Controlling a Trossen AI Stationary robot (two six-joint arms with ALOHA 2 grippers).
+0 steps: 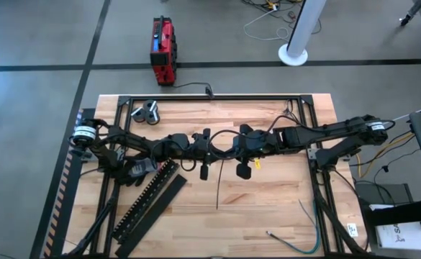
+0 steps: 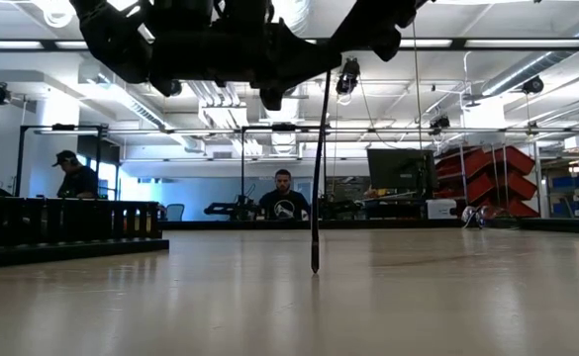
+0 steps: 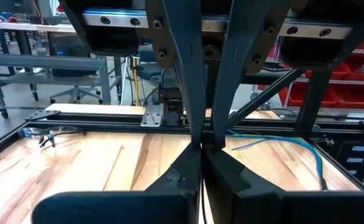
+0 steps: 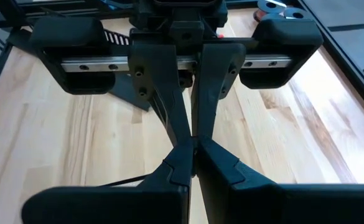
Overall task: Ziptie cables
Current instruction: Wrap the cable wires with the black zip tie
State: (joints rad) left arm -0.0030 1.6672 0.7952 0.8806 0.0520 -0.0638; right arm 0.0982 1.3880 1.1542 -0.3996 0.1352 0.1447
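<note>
My left fingers [image 1: 209, 147] and right fingers [image 1: 233, 147] meet mid-tabletop [image 1: 268, 208], both clenched on one dark cable [image 1: 218, 188] hanging down; bare wood lies toward the near edge.

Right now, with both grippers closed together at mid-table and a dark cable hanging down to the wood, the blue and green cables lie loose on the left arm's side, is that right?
Not quite: the high view shows the blue and green cables lying loose on the right arm's side. The left gripper, right gripper and dark cable are as you say.
</note>
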